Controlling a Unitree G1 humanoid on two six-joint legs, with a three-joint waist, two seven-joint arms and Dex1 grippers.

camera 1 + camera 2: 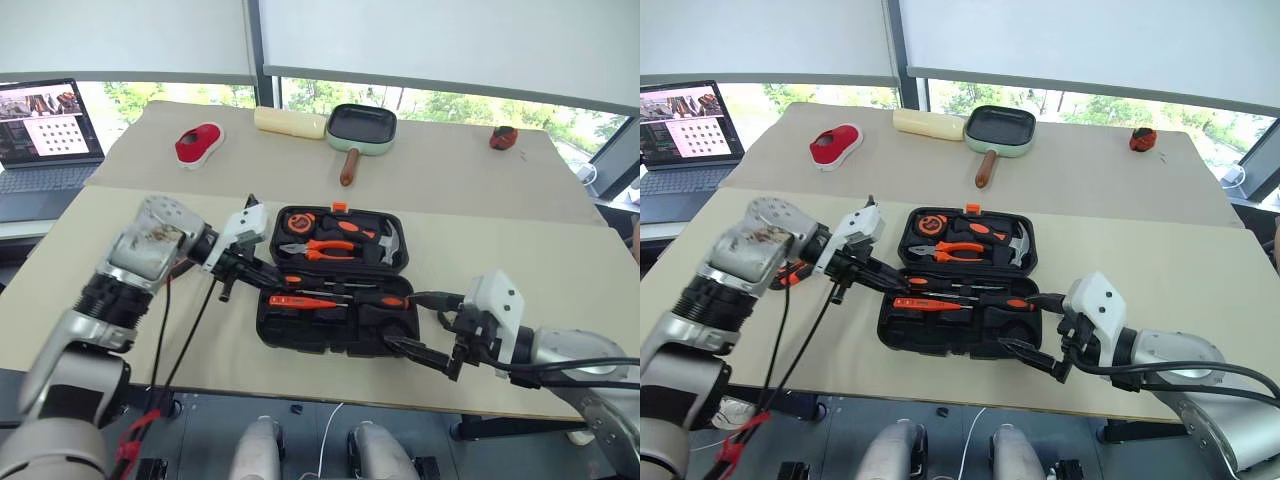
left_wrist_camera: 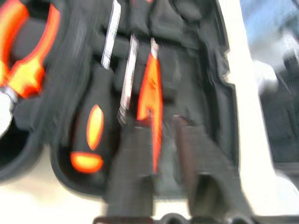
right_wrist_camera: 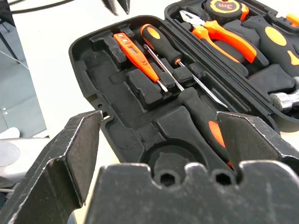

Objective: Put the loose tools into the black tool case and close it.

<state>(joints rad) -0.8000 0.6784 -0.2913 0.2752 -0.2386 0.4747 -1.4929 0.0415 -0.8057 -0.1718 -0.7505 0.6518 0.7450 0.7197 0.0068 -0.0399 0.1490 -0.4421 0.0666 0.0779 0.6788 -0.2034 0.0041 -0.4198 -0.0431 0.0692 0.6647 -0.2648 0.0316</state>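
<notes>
Black tool case [image 1: 335,285]: open, screwdrivers seemingly seated. Left gripper [image 1: 232,287] slightly open, empty; right gripper [image 1: 432,330] wide. Risk: proud tools jamming the lid.

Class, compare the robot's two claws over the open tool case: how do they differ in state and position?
The left claw is slightly open, while the right claw is open with its fingers spread wide. The left claw is at the left end of the black tool case; the right claw is at its near right corner. Both are empty and point toward the case.
</notes>
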